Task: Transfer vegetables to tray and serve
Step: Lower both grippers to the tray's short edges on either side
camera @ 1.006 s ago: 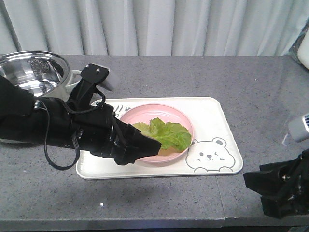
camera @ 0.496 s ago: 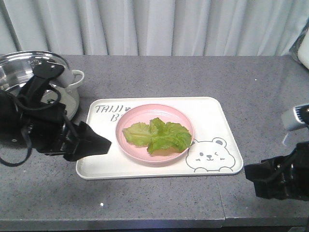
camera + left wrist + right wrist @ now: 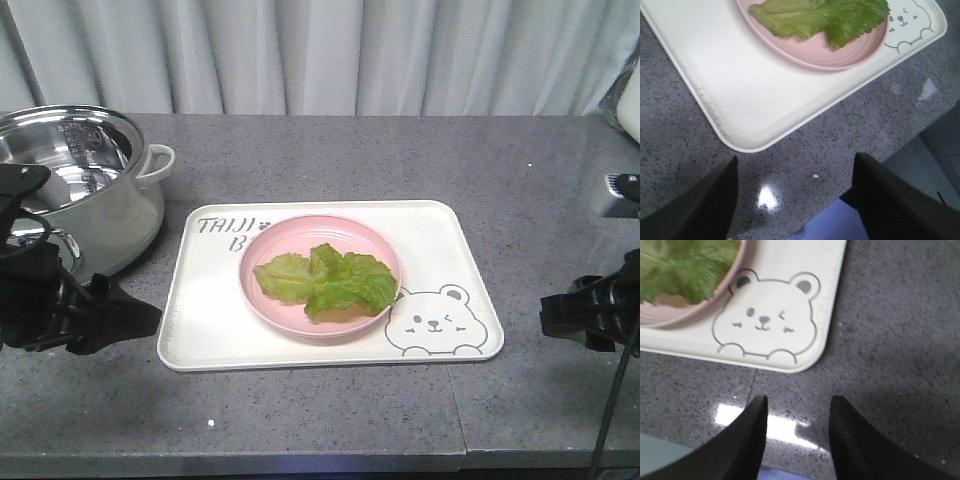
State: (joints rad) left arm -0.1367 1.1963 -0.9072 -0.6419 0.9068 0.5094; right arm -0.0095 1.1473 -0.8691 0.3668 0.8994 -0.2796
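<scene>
The vegetables (image 3: 328,280), crinkly green lettuce leaves, lie on a round pink plate (image 3: 262,300) in the middle of the cream tray (image 3: 440,250). My left gripper (image 3: 145,320) hovers low over the counter just left of the tray's front left corner. In the left wrist view it (image 3: 796,157) is open and empty, with the tray (image 3: 740,85) and lettuce (image 3: 820,17) ahead. My right gripper (image 3: 552,315) sits to the right of the tray. It (image 3: 800,399) is open and empty, just off the corner of the tray (image 3: 820,285) with the bear drawing.
A steel pot (image 3: 90,190) with side handles stands at the back left, close to the tray's left edge. The grey stone counter's front edge (image 3: 320,462) runs just below both grippers. A curtain hangs behind the counter.
My left arm has drawn back from over the plate to the left, off the tray, leaving the lettuce on the plate. The right gripper has shifted a little right and down.
</scene>
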